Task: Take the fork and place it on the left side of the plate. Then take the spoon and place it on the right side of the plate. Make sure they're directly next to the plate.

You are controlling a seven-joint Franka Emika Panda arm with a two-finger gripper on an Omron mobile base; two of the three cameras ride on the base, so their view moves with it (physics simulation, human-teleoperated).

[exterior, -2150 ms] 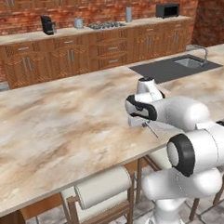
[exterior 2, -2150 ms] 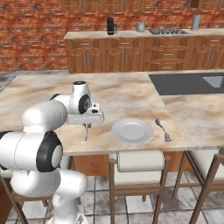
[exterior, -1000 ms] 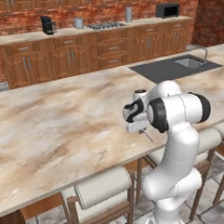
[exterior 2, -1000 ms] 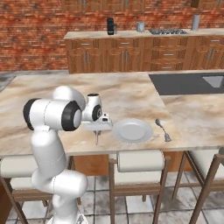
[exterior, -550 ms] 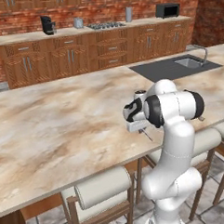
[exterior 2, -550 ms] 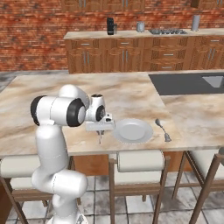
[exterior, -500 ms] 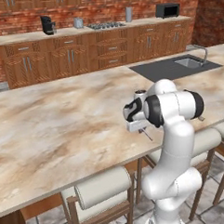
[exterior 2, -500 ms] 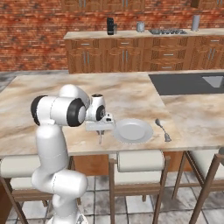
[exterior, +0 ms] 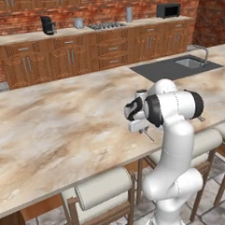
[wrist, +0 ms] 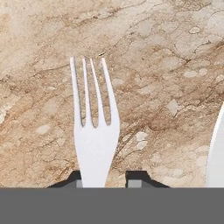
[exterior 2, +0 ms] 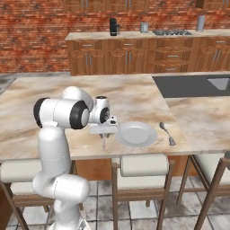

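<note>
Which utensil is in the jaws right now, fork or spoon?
The fork, tines pointing away from the gripper. The spoon lies untouched, right of the plate.

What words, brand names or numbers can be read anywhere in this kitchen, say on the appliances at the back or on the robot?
None can be read.
The microwave and coffee machine on the back counter show no legible label.
The plate, fork and spoon are plain, without marks.
</note>
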